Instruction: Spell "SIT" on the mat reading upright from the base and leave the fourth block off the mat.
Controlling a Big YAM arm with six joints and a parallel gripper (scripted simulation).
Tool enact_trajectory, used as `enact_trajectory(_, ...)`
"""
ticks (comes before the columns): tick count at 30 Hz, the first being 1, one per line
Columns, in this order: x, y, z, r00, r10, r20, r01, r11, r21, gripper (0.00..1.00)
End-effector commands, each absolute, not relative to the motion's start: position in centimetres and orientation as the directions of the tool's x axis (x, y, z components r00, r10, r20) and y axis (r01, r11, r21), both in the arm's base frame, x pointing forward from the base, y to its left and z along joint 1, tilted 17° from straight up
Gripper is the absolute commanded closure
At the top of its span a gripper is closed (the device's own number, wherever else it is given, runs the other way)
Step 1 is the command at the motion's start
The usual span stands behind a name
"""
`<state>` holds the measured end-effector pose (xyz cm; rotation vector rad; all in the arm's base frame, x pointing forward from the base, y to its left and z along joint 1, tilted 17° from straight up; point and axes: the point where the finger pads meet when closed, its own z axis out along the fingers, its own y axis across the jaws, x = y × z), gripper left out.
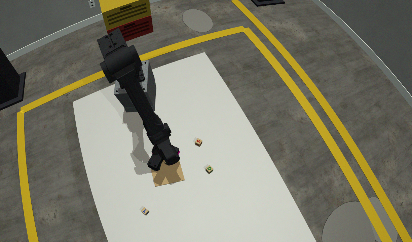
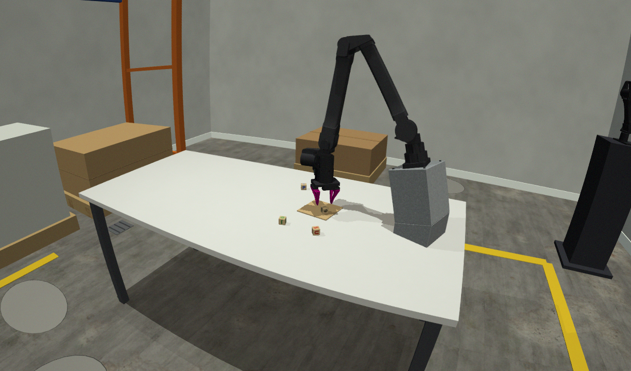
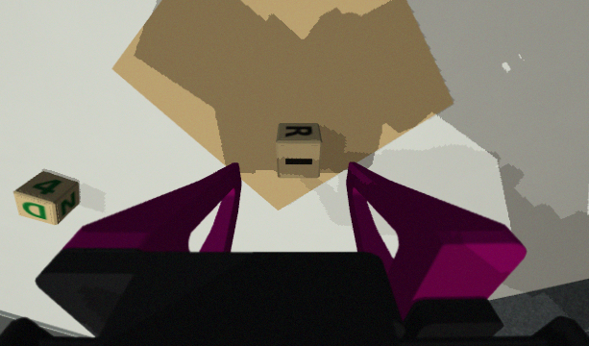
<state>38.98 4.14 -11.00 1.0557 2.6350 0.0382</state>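
The tan mat point(image 1: 168, 175) lies flat on the white table. The I block point(image 3: 299, 150), with black letters, sits on the mat near one corner, its I face up and an R on one side. It also shows in the exterior view point(image 2: 324, 209); the arm hides it in the top view. My gripper point(image 3: 293, 172) is open and empty, its magenta fingers point(image 2: 324, 199) a little above the block and to either side of it. The S block point(image 1: 198, 141), the D block point(image 1: 209, 169) and the T block point(image 1: 145, 210) lie on the table off the mat.
The robot's grey base point(image 1: 135, 90) stands at the table's near end. The D block point(image 3: 46, 198) lies to the left of the fingers in the wrist view. Cardboard boxes point(image 2: 112, 150) and a black pillar point(image 2: 600, 203) stand on the floor beyond the table.
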Motion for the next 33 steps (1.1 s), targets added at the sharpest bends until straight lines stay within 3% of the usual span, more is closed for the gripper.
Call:
enact_trajectory(1,39.5,3.7,-11.5,-0.682,0.68,-0.27,0.671,0.728,0.138,0.4)
enact_trajectory(33,38.9,3.5,-11.7,-0.684,0.679,-0.267,0.672,0.729,0.134,0.4)
